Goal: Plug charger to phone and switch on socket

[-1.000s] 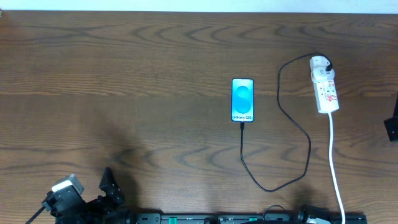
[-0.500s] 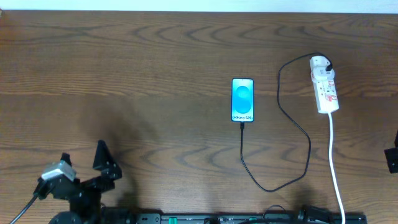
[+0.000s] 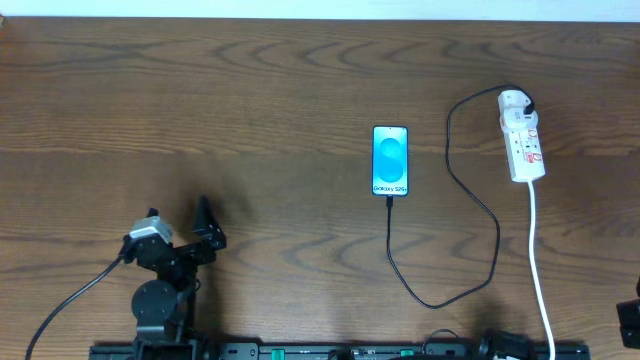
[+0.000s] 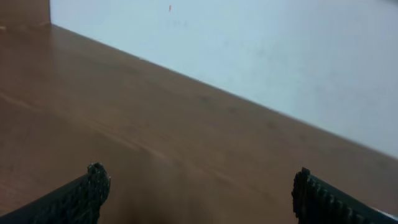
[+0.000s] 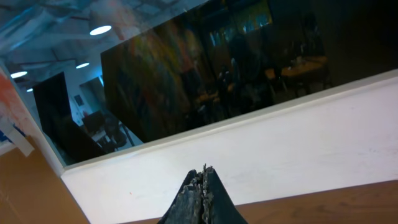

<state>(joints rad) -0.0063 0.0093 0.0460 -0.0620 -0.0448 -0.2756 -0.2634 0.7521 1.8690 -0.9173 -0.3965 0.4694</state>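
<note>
Phone (image 3: 390,160), charger (image 3: 497,240) and socket (image 3: 524,145) are laid out on the desk (image 3: 250,90), with the left hand (image 3: 207,228) spread wide and the right hand (image 5: 202,175) pressed together.

The phone is seen flat near the middle of the desk, screen up and lit cyan. The charger's connector tip (image 3: 390,199) is found touching the phone's near short edge; whether it is fully seated cannot be told. From there the thin black cable is looped toward the near edge and up to the plug adapter (image 3: 513,99) at the socket's far end. The socket is placed well to the right of the phone, its white cord (image 3: 538,260) trailing to the near edge; its switch position cannot be read. The left hand is held over bare desk at the near left, well apart from the phone, nothing between its fingers (image 4: 93,186). The right hand's fingertips are seen together, empty, pointed at a white wall.
</note>
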